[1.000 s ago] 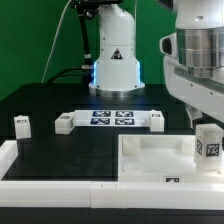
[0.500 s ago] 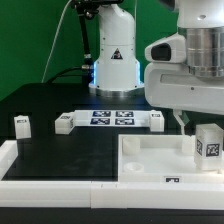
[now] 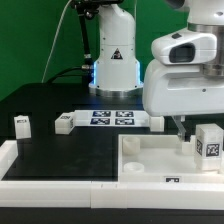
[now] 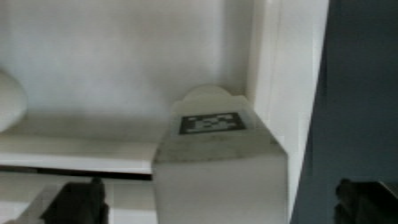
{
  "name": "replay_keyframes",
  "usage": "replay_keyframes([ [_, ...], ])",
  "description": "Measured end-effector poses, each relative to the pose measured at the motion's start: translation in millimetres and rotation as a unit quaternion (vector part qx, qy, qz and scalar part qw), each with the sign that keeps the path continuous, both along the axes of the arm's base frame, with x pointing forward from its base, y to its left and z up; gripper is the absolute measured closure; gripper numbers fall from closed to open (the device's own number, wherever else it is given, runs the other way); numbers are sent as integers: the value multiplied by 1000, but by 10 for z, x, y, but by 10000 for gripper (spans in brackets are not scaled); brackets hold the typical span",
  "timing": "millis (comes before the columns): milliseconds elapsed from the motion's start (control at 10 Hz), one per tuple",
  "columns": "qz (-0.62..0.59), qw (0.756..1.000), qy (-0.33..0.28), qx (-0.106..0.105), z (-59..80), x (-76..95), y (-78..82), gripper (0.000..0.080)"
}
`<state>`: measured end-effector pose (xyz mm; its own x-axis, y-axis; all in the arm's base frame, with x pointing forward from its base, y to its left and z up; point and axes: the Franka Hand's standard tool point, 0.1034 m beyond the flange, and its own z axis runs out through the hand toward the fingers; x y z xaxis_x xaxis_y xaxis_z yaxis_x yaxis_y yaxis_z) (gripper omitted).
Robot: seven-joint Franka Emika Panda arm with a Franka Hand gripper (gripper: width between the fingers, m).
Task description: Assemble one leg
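Note:
A leg (image 3: 208, 141), a small white post with a square tag on its face, stands upright at the right end of the white tray (image 3: 150, 160) in the exterior view. My gripper (image 3: 184, 126) hangs just above and beside it, over the tray. In the wrist view the leg (image 4: 214, 150) with its tag fills the middle. My gripper (image 4: 219, 207) is open, with one dark fingertip (image 4: 75, 205) on each side of the leg and apart from it. Another tagged leg (image 3: 21, 124) stands on the black table at the exterior view's left.
The marker board (image 3: 112, 118) lies mid-table, with small white parts at its ends (image 3: 64, 122) (image 3: 156, 120). A white rail (image 3: 60, 185) runs along the table's front edge. The robot base (image 3: 113, 60) stands behind.
My arm has swung toward the exterior view's left and come lower over the tray, bringing the gripper close to the right-hand leg. The parts have not moved.

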<state>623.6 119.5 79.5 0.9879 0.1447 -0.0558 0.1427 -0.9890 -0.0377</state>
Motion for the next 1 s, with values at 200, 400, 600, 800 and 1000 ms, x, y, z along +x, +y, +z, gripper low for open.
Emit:
replay_keyframes([
  [200, 39, 999, 2, 2, -1, -3, -40, 151],
  [400, 39, 999, 2, 2, -2, -3, -41, 174],
  [600, 39, 999, 2, 2, -1, -2, -41, 509],
  [800, 22, 1000, 2, 2, -2, -3, -38, 509],
  [1000, -55, 998, 6, 4, -1, -10, -32, 509],
])
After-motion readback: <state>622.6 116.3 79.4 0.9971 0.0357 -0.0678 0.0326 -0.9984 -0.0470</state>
